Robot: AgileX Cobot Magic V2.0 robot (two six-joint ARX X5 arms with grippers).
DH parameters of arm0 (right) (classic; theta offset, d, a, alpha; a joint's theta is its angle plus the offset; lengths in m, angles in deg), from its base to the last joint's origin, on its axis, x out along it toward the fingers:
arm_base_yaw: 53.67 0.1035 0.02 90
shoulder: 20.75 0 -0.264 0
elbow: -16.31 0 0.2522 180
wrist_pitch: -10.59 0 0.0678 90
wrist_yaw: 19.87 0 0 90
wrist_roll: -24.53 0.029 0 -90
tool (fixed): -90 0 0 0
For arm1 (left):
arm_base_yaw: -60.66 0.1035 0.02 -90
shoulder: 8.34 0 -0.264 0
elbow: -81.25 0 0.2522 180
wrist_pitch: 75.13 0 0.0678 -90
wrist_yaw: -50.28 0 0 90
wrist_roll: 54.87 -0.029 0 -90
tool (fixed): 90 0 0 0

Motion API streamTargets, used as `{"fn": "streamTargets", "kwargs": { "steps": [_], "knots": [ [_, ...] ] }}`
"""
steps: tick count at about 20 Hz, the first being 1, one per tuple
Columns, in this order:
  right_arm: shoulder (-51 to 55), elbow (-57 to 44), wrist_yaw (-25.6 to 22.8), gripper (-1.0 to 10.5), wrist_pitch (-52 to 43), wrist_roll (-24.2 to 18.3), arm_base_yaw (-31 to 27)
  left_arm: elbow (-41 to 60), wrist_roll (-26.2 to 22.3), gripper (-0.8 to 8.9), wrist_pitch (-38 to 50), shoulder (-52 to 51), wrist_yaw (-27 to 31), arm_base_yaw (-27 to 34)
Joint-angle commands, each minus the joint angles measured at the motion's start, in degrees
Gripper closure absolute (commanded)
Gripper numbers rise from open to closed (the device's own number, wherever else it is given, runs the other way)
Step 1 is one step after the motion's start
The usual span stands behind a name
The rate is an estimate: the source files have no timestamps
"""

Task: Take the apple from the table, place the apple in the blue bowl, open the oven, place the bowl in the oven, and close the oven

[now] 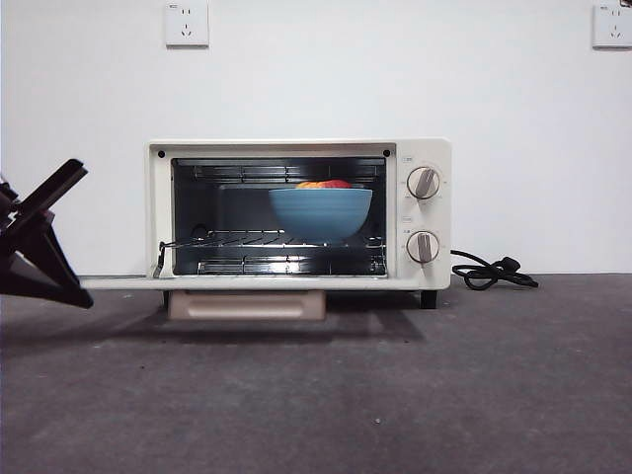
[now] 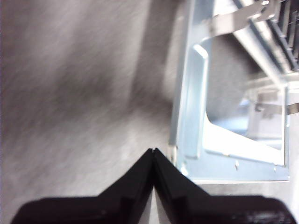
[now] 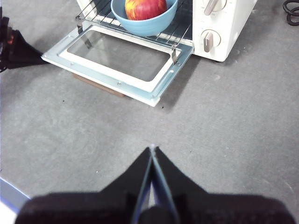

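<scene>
A: Front view first: what is shown of the oven (image 1: 299, 215)?

B: It is seen open, its door (image 1: 123, 282) dropped flat and level with the table (image 1: 395, 395). The bowl (image 1: 320, 212) is set on the wire rack (image 1: 267, 239) inside, and the apple (image 1: 326, 184) is seen just above its rim, lying in the bowl.

A: So which step is in hand?

B: Closing, it is judged. Apple, bowl and opening are all accounted for; only the door is left down.

A: And the grippers?

B: The left gripper (image 2: 153, 151) is held low just beside the door's outer corner, jaws pressed together with nothing between them. In the front view it is taken to be the dark shape at the left edge (image 1: 39, 237). The right gripper (image 3: 152, 149) is kept back over bare table, well apart from the oven, jaws likewise closed and empty.

A: What is called for next?

B: The door's free edge must be caught from beneath or from the side and swung upward until it is shut. The handle (image 1: 247, 305) lies under the door, so it is poorly reached.
</scene>
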Motion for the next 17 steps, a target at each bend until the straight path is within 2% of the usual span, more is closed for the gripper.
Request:
{"fn": "streamTargets", "kwargs": {
  "steps": [1, 7, 17],
  "knots": [
    [0.1, -0.5, 0.3, 9.5, -0.1, 0.5, 0.1, -0.9, 0.6, 8.22, 1.6, 0.2, -2.5, -1.7],
    [0.1, -0.5, 1.6, 9.5, -0.2, 1.3, 0.0, -4.6, 1.9, 8.22, 1.7, 0.2, -2.9, -1.8],
    [0.1, -0.5, 1.7, 9.5, -0.2, 1.6, 0.0, -17.5, 4.7, 8.22, 1.2, 0.2, -5.3, -1.9]
  ]
}}
